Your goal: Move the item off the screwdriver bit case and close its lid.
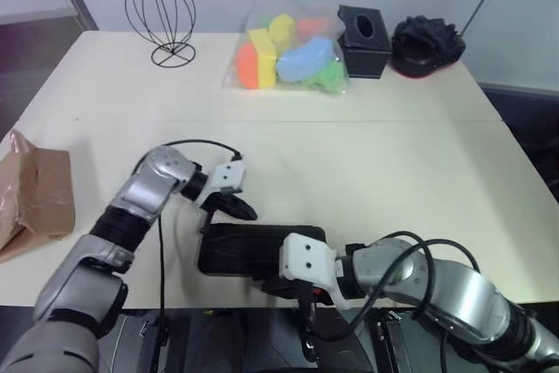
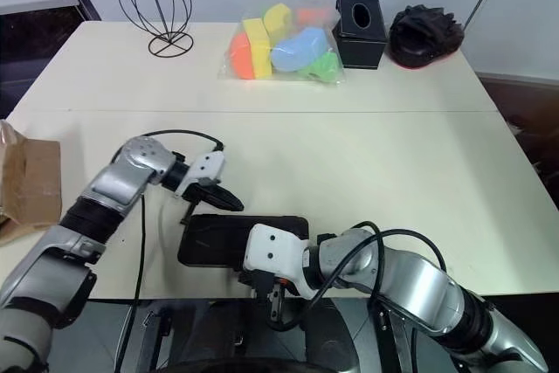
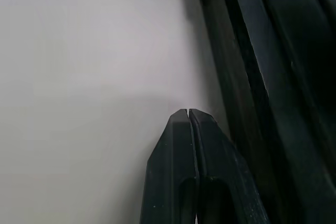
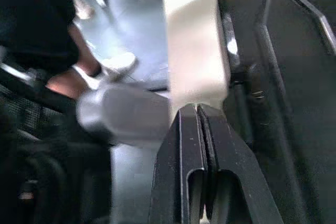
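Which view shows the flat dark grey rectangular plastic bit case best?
The right eye view: the flat dark grey rectangular plastic bit case lies mostly unhidden at the table's near edge. The left eye view matches it; both wrist views catch close-up edges.

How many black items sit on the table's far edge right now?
3: the wire frame at the left, the cube tissue box beside the bag of sponges, and a crumpled black bundle at the corner beyond it. Others may be hidden behind the bag.
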Action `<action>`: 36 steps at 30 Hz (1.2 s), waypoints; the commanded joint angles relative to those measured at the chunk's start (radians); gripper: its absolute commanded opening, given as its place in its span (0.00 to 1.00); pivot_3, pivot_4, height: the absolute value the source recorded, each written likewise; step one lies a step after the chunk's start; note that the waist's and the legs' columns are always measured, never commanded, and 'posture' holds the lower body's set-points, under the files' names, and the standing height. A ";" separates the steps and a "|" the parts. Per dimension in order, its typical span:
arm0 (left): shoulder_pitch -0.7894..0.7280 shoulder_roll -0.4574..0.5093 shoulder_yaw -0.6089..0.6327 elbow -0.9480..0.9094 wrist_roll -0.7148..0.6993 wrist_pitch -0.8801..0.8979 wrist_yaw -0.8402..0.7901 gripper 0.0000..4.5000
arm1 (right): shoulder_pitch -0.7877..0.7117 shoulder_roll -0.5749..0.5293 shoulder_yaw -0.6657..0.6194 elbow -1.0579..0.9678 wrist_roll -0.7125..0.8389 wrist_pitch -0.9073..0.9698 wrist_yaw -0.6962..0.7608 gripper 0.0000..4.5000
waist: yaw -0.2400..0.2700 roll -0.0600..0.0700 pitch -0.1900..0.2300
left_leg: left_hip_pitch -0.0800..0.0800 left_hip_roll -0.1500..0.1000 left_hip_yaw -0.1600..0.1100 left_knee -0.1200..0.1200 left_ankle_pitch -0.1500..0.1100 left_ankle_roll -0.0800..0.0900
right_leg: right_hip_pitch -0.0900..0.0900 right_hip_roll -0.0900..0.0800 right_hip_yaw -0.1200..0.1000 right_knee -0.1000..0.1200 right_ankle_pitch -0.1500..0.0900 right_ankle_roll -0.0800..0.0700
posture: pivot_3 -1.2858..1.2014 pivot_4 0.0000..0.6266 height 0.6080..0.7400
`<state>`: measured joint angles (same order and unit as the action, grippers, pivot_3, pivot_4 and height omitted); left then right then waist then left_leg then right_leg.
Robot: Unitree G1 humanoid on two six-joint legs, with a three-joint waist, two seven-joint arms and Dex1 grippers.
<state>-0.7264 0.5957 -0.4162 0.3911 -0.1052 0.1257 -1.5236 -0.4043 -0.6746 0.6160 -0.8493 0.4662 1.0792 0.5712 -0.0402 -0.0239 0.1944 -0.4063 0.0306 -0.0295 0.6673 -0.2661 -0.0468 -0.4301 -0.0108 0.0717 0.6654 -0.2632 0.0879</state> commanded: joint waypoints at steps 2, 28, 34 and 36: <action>-0.039 -0.066 -0.034 0.011 0.036 -0.040 -0.014 0.00 | -0.001 -0.091 0.118 0.013 -0.205 -0.082 -0.061 0.01 | 0.014 0.000 -0.001 | 0.000 -0.001 0.000 0.000 0.000 0.000 | 0.000 -0.001 0.000 -0.001 0.000 0.000 | 0.52 0.24 0.98; -0.034 -0.102 -0.014 0.052 0.063 -0.057 -0.007 0.00 | 0.170 -0.074 0.175 0.044 -0.428 -0.220 -0.027 0.01 | 0.022 0.000 -0.012 | 0.004 -0.001 0.000 0.000 0.000 0.000 | 0.004 0.000 0.000 -0.001 0.000 0.000 | 0.52 0.24 0.98; -0.026 -0.091 -0.010 0.049 0.063 -0.063 -0.007 0.00 | 0.202 -0.073 0.123 -0.007 -0.408 -0.226 0.011 0.01 | 0.022 -0.001 -0.012 | 0.004 -0.001 0.000 0.000 0.000 0.000 | 0.004 0.000 0.000 -0.001 0.000 0.000 | 0.52 0.24 0.98; -0.028 -0.091 -0.010 0.052 0.063 -0.063 -0.009 0.00 | 0.212 -0.074 0.125 -0.006 -0.420 -0.228 0.014 0.01 | 0.022 -0.001 -0.012 | 0.004 0.000 0.000 0.000 0.000 0.000 | 0.004 0.000 0.000 -0.001 0.000 0.000 | 0.52 0.24 0.98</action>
<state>-0.7545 0.4916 -0.4367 0.4497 -0.0522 0.0730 -1.5313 -0.2038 -0.7437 0.7513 -0.8306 0.0491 0.8471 0.5768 -0.0186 -0.0248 0.1819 -0.4024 0.0302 -0.0296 0.6672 -0.2661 -0.0467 -0.4260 -0.0108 0.0718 0.6646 -0.2635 0.0879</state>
